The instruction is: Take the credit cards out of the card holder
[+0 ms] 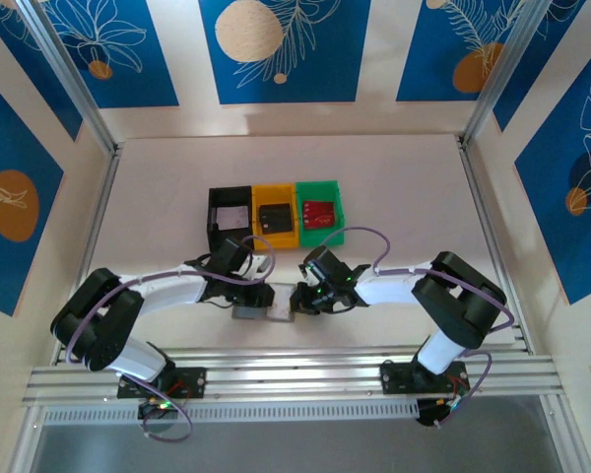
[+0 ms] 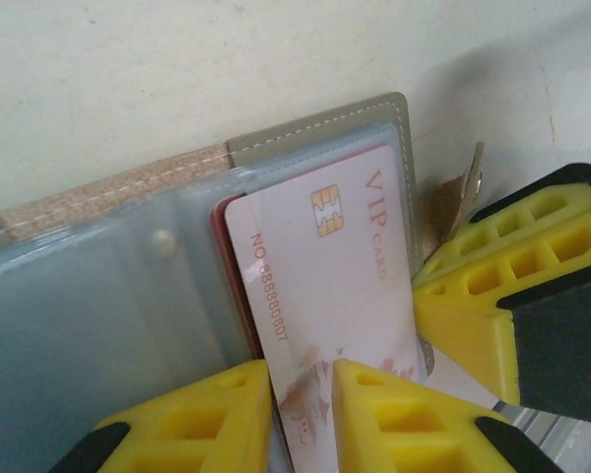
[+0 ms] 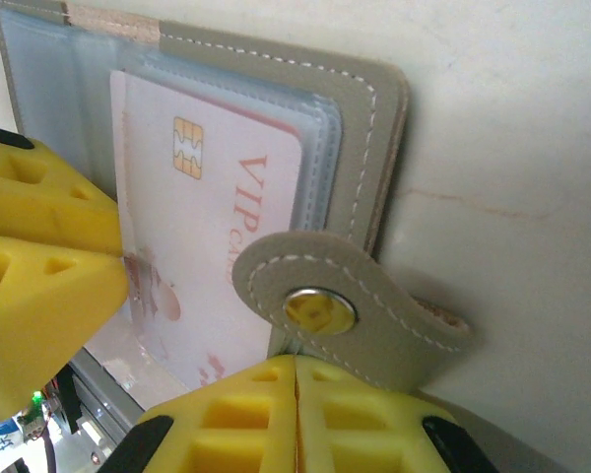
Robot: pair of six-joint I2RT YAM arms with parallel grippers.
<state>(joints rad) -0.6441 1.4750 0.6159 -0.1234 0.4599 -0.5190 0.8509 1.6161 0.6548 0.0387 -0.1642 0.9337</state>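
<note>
Holder: the card holder (image 1: 261, 312) lies open on the counter (image 1: 394, 187) near its front edge, between the two claws, just ahead of the bins (image 1: 276, 215).
Card: a white VIP card (image 2: 320, 286) sticks partway out of its clear sleeve, with a red card edge (image 2: 220, 256) behind it.
Left claw: the left claw (image 2: 300, 414) has its yellow fingers nearly closed on the card's lower edge; the card sits between the tips.
Right claw: the right claw (image 3: 295, 409) is closed, fingers pressed together at the snap strap (image 3: 345, 310), apparently pinning the holder in place; whether it actually pinches the strap cannot be told.
Step in hand: drawing the VIP card out of the sleeve, by judgement.
Doing it well: pull straight along the sleeve's opening, keeping the card flat so it doesn't bend or drag the red card along; the right claw should keep the holder from sliding.
Arm pose: both arms reach low and inward from their bases, wrists meeting over the holder, claws close to each other.
</note>
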